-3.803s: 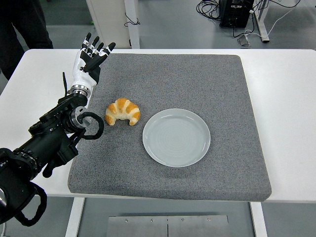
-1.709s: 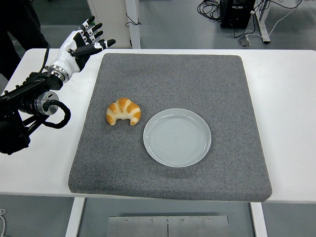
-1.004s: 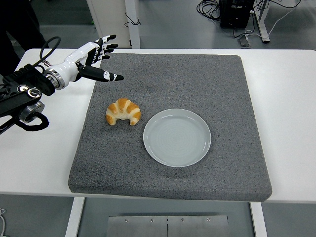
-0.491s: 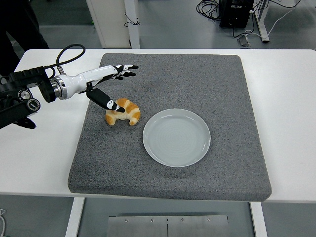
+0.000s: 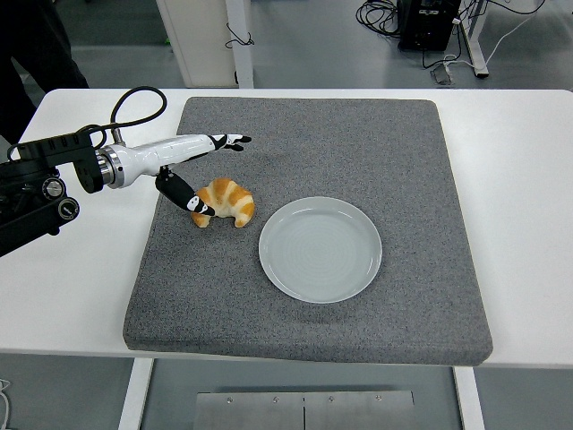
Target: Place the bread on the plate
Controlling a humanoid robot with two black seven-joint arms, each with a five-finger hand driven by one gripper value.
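Observation:
A golden croissant [image 5: 226, 202] lies on the grey mat [image 5: 358, 143], just left of the pale round plate [image 5: 320, 249]. My left hand [image 5: 204, 170] reaches in from the left and straddles the croissant's left end. Its fingers [image 5: 224, 141] stretch out flat beyond the bread, and the thumb [image 5: 183, 195] points down against the bread's near left side. The hand is spread and holds nothing. The plate has nothing on it. My right hand does not show.
The mat covers most of the white table [image 5: 519, 179]. A person in dark clothes [image 5: 36, 45] stands at the top left corner. A black cable loops above my left forearm [image 5: 54, 184].
My left hand swung over and down to the croissant. In the last half second the thumb dropped closer to the bread's left side.

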